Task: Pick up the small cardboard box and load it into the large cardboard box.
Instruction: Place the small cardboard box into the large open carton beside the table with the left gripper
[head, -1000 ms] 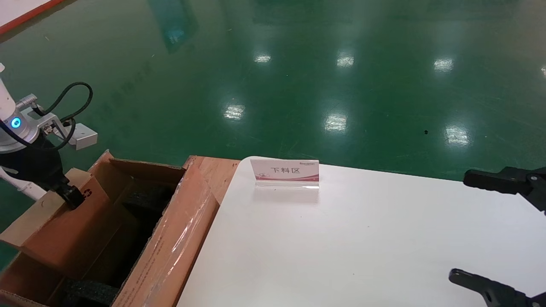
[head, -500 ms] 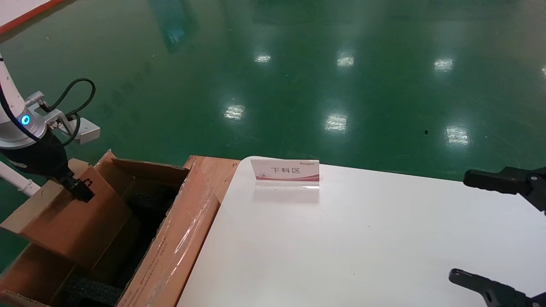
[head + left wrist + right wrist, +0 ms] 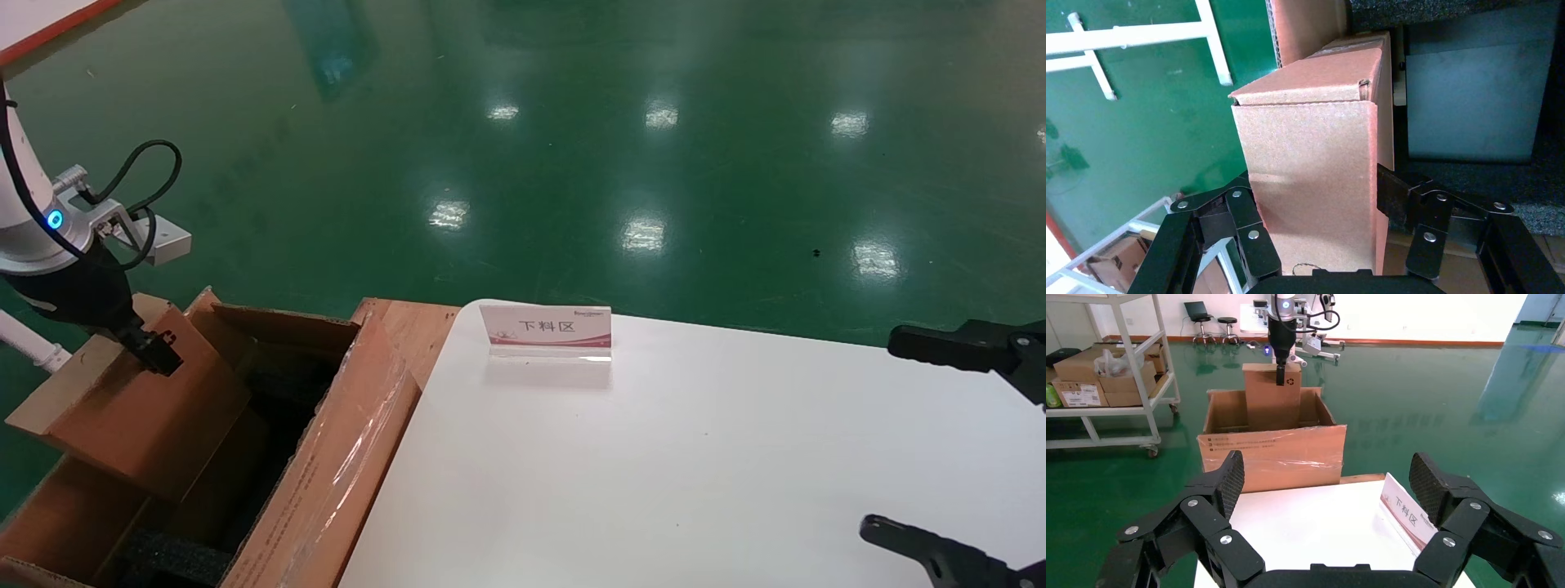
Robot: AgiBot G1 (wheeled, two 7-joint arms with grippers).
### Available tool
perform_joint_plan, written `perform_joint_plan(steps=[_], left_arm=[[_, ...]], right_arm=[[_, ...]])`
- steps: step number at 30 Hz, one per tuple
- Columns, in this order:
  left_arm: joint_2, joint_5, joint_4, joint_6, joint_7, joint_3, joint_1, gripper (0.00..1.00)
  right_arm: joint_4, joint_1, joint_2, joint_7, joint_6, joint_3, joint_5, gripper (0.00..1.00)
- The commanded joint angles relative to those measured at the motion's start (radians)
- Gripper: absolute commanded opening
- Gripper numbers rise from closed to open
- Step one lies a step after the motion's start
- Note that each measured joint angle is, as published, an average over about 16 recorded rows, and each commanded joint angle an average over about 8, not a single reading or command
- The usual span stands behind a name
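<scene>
Small cardboard box (image 3: 135, 408): recycling symbol near top edge, beside left gripper (image 3: 159, 355). Gripper clamps box's top end, fingers (image 3: 1245, 226) pressed on both broad faces; box tilted, lower end inside large cardboard box (image 3: 327, 457) with black foam (image 3: 1468, 107) below. Sign (image 3: 546, 331) reads "下料区" on white table (image 3: 654, 457). Right gripper (image 3: 1324, 496) spread wide, holding nothing, over table.

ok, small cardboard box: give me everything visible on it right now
The small cardboard box is plain pinkish-brown cardboard, flat and slim, with a tuck-in flap on its end and a small black recycling symbol near the top. The left end effector is clamped on its two broad faces at the upper end. It hangs tilted, its lower part down inside the large cardboard box, above the black foam. Whether it touches the foam or carton walls cannot be told.
</scene>
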Motion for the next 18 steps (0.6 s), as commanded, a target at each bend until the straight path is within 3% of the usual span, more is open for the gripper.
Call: perform_joint_plan(steps=[1, 18], left_arm=[[0.004, -0.002, 0.012, 0.002, 0.004, 0.000, 0.007, 0.00], [0.039, -0.035, 0.129, -0.051, 0.023, -0.016, 0.157, 0.00]], right_arm=[[0.000, 0.000, 0.000, 0.000, 0.000, 0.000, 0.000, 1.00], [0.000, 0.000, 0.000, -0.001, 0.000, -0.001, 0.001, 1.00]])
